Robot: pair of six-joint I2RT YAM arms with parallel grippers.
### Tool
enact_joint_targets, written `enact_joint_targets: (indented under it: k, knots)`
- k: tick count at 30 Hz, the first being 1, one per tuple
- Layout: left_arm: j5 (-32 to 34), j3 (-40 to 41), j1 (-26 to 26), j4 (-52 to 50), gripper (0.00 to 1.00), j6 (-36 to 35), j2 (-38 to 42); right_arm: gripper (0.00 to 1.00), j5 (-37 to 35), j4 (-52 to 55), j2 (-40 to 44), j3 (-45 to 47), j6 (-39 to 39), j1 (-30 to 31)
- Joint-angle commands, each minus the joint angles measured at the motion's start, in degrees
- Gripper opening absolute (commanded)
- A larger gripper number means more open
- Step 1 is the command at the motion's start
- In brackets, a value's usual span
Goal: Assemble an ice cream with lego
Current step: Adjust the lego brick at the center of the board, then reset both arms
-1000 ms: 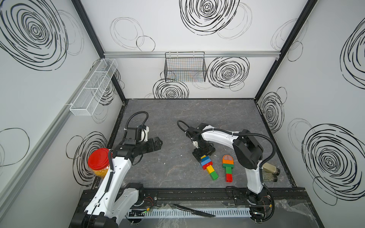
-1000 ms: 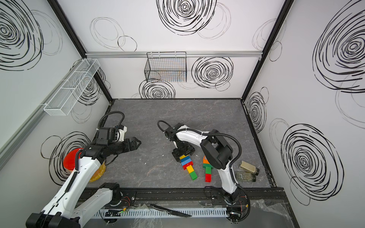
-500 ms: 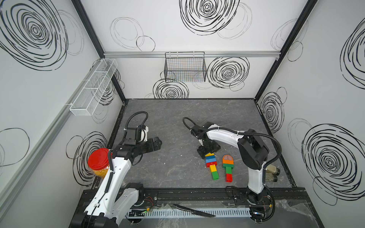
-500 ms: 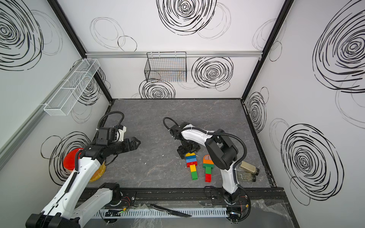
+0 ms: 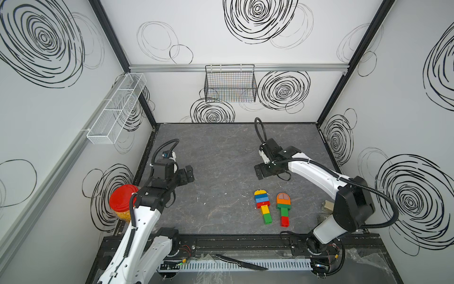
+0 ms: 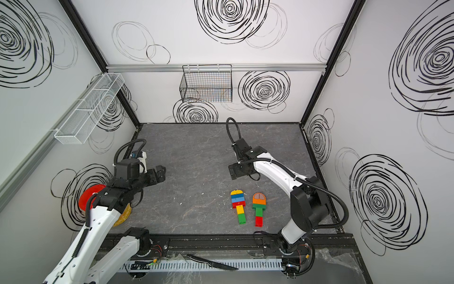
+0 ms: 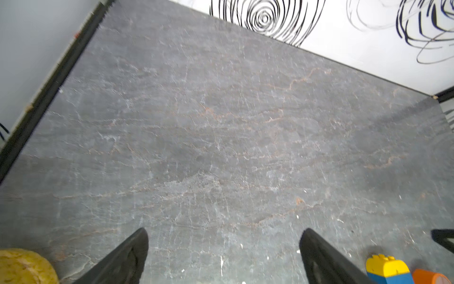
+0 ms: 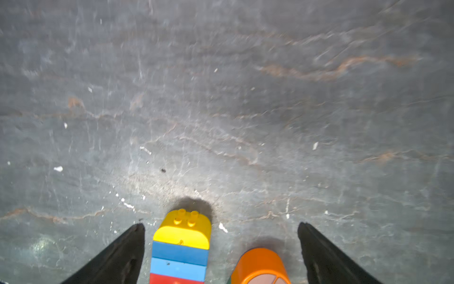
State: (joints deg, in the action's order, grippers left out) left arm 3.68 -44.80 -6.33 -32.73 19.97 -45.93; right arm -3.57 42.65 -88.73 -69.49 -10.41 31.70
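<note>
Table [image 5: 221, 152]: right gripper [image 5: 260, 172], jaws apart and empty, hangs near and behind yellow-domed lego [image 5: 262, 205] and orange-domed lego [image 5: 283, 208], the 2 lying flat, long axes front-to-back, domes toward it; left gripper [image 5: 187, 173], also apart, well off.

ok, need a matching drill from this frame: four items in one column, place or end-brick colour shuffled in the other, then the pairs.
Items
1. yellow-domed lego brick ice cream
2. orange-domed lego brick ice cream
3. red-lidded clear plastic jar
4. black wire basket

Place or colour
A. hangs on the back wall
B. stick ends in a red brick
C. at the left edge of the grey table
D. stick ends in a green brick

Pairs: 1-D, 2-B, 3-C, 4-A
</note>
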Motion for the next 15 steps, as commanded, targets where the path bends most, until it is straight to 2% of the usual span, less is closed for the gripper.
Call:
enact_joint_targets:
  k: [1,5,9,15]
  knots:
    - [7.4,-0.3,-1.3,8.4,0.99,-1.4,0.0,1.00,-0.8,-9.9,5.6,3.8,4.4,-4.3]
    - [11.5,4.4,-2.5,19.3,0.99,-2.3,0.4,1.00,-2.6,-20.5,12.0,10.9,8.2,-10.6]
    - [15.4,10.8,-3.8,29.8,0.99,-3.4,-0.2,1.00,3.4,-33.1,15.6,18.9,9.5,-20.3]
    - [23.4,17.7,-6.7,39.4,0.99,-9.7,-1.6,1.00,4.7,-50.2,14.1,29.5,11.7,-27.9]
